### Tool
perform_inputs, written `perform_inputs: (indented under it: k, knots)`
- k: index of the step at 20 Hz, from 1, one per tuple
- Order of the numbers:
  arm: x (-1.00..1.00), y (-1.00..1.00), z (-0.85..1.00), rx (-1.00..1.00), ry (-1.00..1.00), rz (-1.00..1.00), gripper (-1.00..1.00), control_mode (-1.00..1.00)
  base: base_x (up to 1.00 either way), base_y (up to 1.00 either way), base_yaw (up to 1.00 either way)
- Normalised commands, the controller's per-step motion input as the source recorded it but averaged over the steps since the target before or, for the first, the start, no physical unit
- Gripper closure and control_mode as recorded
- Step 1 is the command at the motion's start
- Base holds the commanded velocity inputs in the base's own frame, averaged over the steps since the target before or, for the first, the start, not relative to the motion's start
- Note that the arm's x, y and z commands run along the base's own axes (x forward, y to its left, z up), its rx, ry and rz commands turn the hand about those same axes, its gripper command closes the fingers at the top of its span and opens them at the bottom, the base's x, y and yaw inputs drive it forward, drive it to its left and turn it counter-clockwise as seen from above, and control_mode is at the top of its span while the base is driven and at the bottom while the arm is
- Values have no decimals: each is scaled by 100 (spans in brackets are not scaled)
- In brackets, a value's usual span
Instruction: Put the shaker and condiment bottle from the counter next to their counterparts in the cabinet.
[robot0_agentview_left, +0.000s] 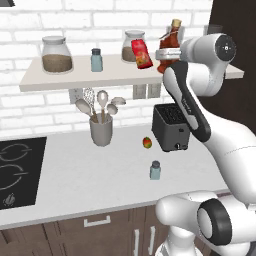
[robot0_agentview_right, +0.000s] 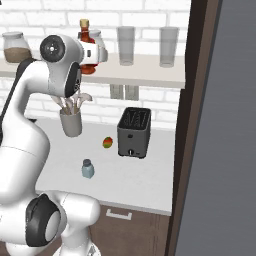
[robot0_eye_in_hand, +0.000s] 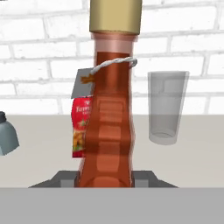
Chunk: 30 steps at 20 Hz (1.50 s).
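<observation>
Holding the condiment bottle (robot0_agentview_left: 170, 46) up at shelf height, the claw (robot0_eye_in_hand: 105, 181) is clenched round the bottle's lower body; hand view shows the dark tips either side of its base. In left base view the bottle sits upright at the white hand, over the right part of the cabinet (robot0_agentview_left: 55, 79) board, just beside the slim red container (robot0_agentview_left: 141, 53), which leans tilted in front of a glass jar (robot0_agentview_left: 133, 45). That view also has the shelf's left part: a big jar (robot0_agentview_left: 56, 54) w/ brown contents and a small blue-grey shaker (robot0_agentview_left: 96, 59) w/ dark cap between the two jars. Right base view adds what the left one lacks: two empty tumblers (robot0_agentview_right: 126, 45) standing further right on the shelf, plus a dark tall panel at the right edge. Both base views show the bench (robot0_agentview_left: 100, 175) w/ the second shaker (robot0_agentview_left: 155, 170) standing upright near the front edge, well apart from the black toaster (robot0_agentview_left: 170, 126); a small red-green fruit (robot0_agentview_left: 147, 142) lies between toaster and the utensil crock (robot0_agentview_left: 101, 131). Hob (robot0_agentview_left: 17, 170) shows at left of left base view. Hand view is closest: bottle's tan cap at top, a grey tag on a white string round the neck, one tumbler to its right, shaker at far left edge. Red container's label reads "Tom…", rest hidden behind bottle; tag has an orange mark, too blurred to read.
</observation>
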Motion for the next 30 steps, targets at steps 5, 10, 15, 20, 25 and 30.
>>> perform_inputs:
  k: [5, 10, 15, 20, 25, 30]
  knots:
    - [24, 0, -20, -2, 0, 0, 100, -100, 0, 0, 0]
    - [20, -8, -6, 0, 0, 0, 100, -100, 0, 0, 0]
    - [31, -10, -7, 0, 0, 0, 100, -100, 0, 0, 0]
    - [35, -3, -11, -1, 0, 0, 100, -100, 0, 0, 0]
    - [35, -1, -9, -1, 0, 0, 100, -100, 0, 0, 0]
    - [28, -5, -15, 0, 0, 0, 100, -100, 0, 0, 0]
